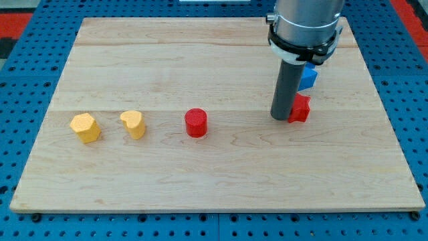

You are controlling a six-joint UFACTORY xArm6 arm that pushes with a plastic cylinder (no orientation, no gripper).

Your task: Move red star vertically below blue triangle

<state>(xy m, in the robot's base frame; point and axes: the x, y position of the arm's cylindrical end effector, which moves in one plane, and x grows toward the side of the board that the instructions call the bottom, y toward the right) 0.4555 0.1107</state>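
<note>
A pale wooden board (pixel 214 167) lies on a blue perforated table (pixel 27 134). Along the view's left sit two yellow blocks, a yellow hexagon (pixel 85 128) and a yellow heart (pixel 134 124), then one red cylinder (pixel 196 123) near the middle. My arm's dark rod comes down at the view's right; my tip (pixel 281 118) holds nothing and rests touching the left side of the one red star (pixel 300 108). Just above the star, one blue triangle (pixel 307 77) peeks out, partly hidden behind the rod
</note>
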